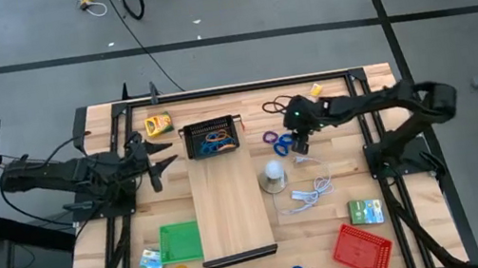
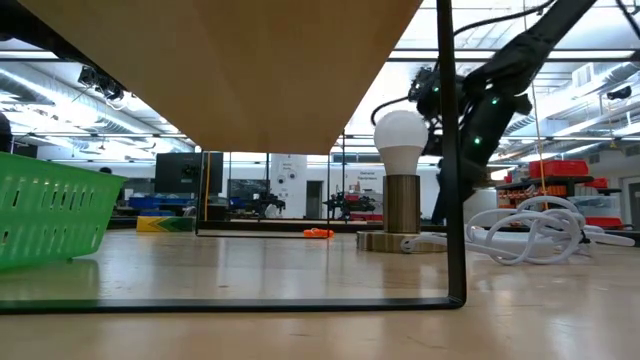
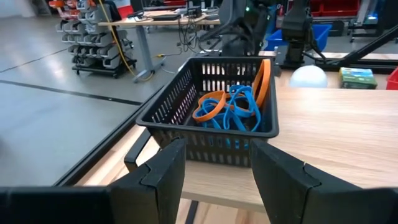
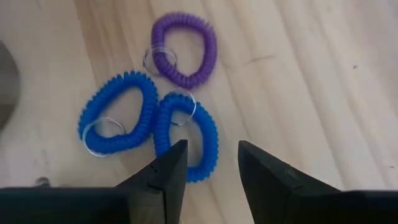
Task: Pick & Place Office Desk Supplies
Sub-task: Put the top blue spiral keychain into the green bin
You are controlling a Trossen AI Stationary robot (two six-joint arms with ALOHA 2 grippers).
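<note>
Coil bands lie loose on the counter [image 1: 328, 91] under the right gripper [image 4: 208, 163]: two blue ones [image 4: 118, 112] [image 4: 189, 140] touching each other, and one purple one [image 4: 186, 50] just beside them, each with a thin wire ring. That gripper's jaws stand apart, holding nothing. The left gripper [image 3: 214, 165], jaws also apart and empty, faces the black mesh tray [image 3: 186, 102], which holds blue and orange bands [image 3: 230, 106].

No legible text, label or number anywhere.

A white bulb lamp [image 1: 274, 176] stands beside the wooden board [image 1: 229, 205].
</note>
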